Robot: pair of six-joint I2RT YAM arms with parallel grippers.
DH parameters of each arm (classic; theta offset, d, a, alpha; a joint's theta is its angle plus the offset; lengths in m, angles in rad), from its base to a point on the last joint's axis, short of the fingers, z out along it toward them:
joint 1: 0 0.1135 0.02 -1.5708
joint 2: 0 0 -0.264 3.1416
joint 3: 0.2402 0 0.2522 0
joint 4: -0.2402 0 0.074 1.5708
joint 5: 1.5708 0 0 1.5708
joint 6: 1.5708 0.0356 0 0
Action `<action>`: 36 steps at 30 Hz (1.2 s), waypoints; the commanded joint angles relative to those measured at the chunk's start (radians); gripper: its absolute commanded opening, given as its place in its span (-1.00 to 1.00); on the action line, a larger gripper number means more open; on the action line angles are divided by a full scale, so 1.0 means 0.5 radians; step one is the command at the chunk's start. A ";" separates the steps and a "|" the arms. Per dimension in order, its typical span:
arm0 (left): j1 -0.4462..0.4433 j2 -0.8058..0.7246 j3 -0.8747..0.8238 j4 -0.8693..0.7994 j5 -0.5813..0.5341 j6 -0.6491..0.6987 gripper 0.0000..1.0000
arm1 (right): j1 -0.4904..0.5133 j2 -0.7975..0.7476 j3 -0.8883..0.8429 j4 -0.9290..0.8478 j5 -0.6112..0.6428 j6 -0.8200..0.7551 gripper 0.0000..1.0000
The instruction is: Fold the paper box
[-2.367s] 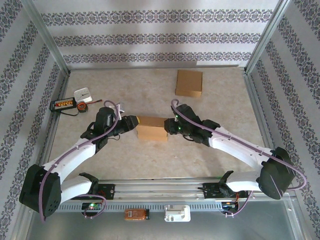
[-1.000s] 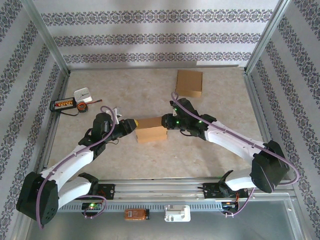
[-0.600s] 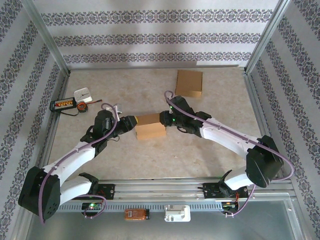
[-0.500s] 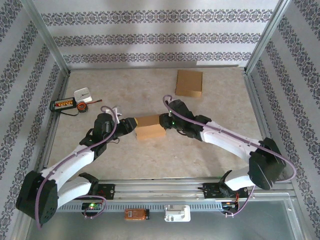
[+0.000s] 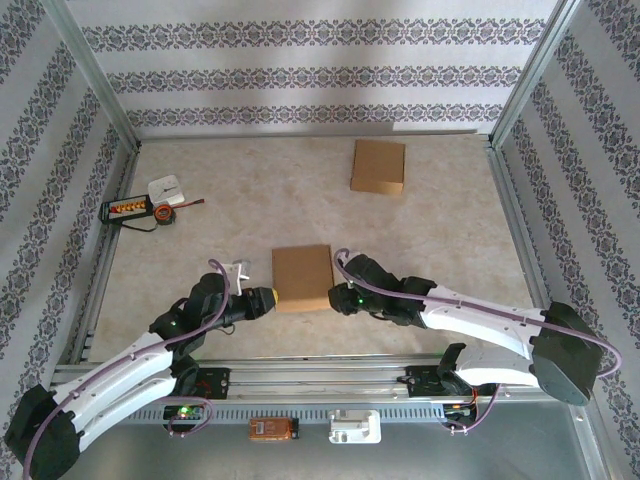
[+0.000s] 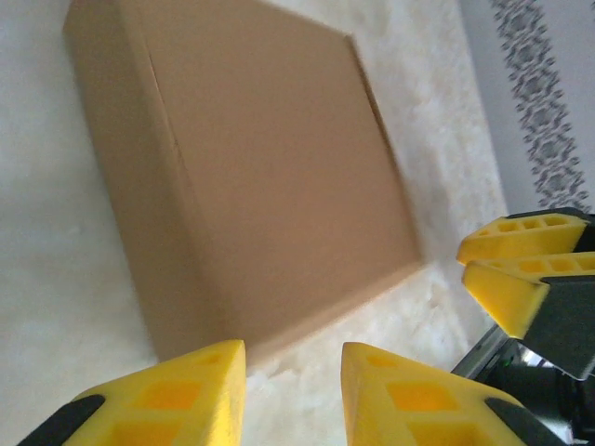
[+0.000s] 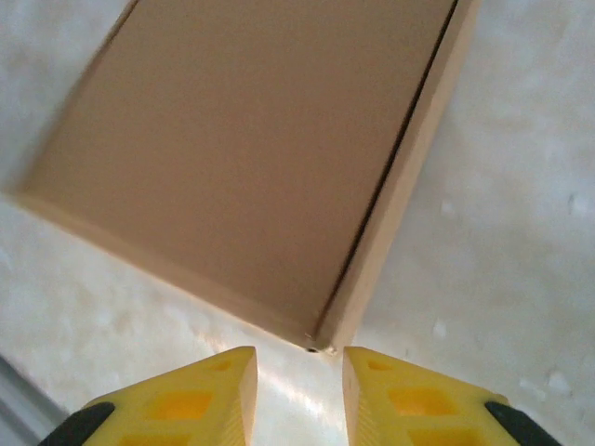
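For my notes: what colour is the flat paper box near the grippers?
Plain brown. The flat cardboard box shows best in the left wrist view.

White gadget (image 5: 166,189), black tray (image 5: 126,208), orange spool (image 5: 163,214) — clustered far left

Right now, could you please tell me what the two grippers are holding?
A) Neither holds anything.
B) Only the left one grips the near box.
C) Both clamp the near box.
A: the left gripper and the right gripper each show an empty gap between their fingers, and the near box lies free on the table.
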 commanded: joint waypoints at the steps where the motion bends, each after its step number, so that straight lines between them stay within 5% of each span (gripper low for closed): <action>1: -0.030 -0.032 -0.005 -0.089 -0.048 -0.024 -0.34 | 0.008 0.007 0.012 -0.045 -0.133 0.079 -0.28; 10: -0.030 0.024 0.097 -0.065 -0.360 -0.052 0.50 | -0.216 0.188 0.309 -0.080 -0.144 0.180 0.30; 15: -0.027 0.211 0.122 0.077 -0.538 -0.099 0.62 | -0.347 0.465 0.396 -0.056 -0.388 0.196 0.45; 22: -0.027 0.638 0.164 0.376 -0.235 -0.198 0.56 | -0.352 0.747 0.418 -0.014 -0.622 0.255 0.42; 30: -0.027 1.052 0.171 0.791 -0.010 -0.371 -0.18 | -0.323 0.803 0.379 0.145 -0.662 0.349 0.02; 36: 0.051 1.308 0.412 0.881 -0.079 -0.187 -0.24 | -0.428 0.904 0.549 0.250 -0.458 0.337 0.02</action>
